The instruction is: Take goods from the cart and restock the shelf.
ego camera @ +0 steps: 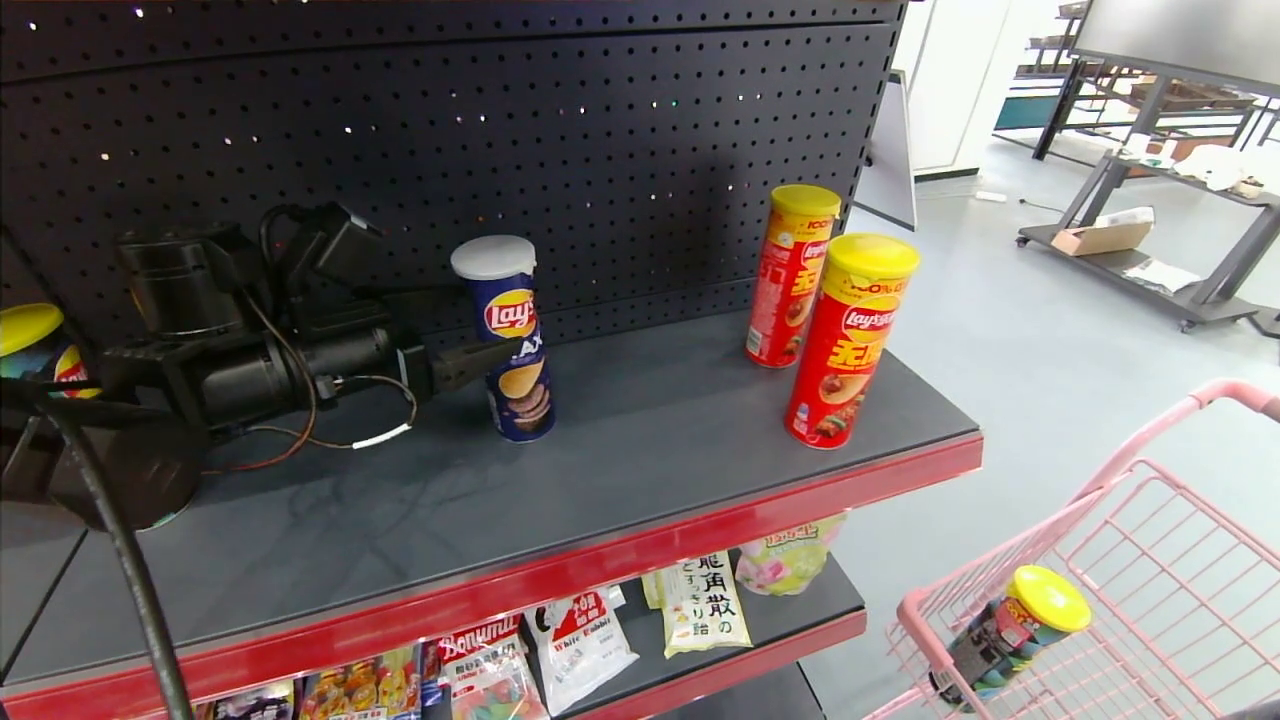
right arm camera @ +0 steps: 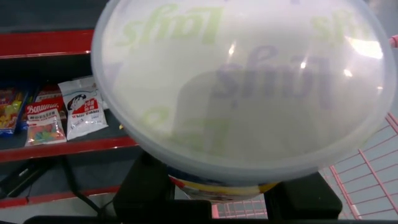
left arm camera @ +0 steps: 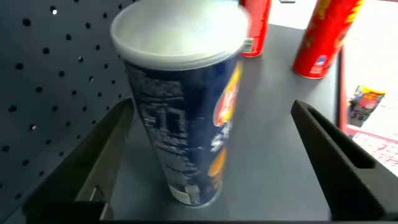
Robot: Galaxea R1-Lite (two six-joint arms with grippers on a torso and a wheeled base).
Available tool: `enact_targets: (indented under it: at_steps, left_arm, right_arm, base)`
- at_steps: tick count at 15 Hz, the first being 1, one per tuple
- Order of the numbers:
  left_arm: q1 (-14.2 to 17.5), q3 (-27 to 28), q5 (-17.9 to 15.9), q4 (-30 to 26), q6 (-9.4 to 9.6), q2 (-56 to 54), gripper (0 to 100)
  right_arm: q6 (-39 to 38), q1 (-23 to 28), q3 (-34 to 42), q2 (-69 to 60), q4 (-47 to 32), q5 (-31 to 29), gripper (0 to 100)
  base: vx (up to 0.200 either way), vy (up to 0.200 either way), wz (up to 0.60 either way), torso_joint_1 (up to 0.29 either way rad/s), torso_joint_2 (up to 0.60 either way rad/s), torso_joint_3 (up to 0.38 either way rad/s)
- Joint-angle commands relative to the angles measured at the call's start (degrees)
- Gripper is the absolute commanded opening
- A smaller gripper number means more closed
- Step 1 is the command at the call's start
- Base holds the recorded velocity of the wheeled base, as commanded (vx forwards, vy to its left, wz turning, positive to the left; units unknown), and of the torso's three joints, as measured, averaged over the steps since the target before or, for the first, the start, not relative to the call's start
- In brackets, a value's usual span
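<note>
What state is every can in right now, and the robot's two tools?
Blue can: upright on the shelf, lid on.
Left tool: open, straddling the blue can.
Front red can: upright, lid on.
Back red can: upright, lid on.
Cart can: lying tilted in the cart, lid on.
Right tool: shut on the clear-lidded can.
</note>
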State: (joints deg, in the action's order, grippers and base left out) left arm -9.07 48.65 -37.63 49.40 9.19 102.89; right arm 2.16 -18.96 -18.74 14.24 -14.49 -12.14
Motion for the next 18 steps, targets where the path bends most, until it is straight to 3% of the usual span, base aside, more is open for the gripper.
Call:
enact_targets:
  at_steps: [1, 13, 18]
  left_arm:
    - [-0.16, 1.27, 0.19, 0.09, 0.21, 2.14, 100]
    - [-2.27, 11.38, 2.21, -0.27, -0.23, 8.73, 100]
    - [-2.27, 12.17, 2.65, 0.09, -0.23, 10.05, 100]
  right_arm:
    - [0.04, -0.03, 0.02, 0.09, -0.01, 0.1, 0]
    - [0.04, -0.03, -0.16, 0.18, -0.01, 0.01, 0]
    - [0.04, -0.03, -0.16, 0.26, -0.01, -0.07, 0]
  base:
    - [0.0, 0.0, 0.0, 0.0, 0.0, 0.0]
    - [0.0, 0.0, 0.0, 0.0, 0.0, 0.0]
    - [0.0, 0.0, 0.0, 0.0, 0.0, 0.0]
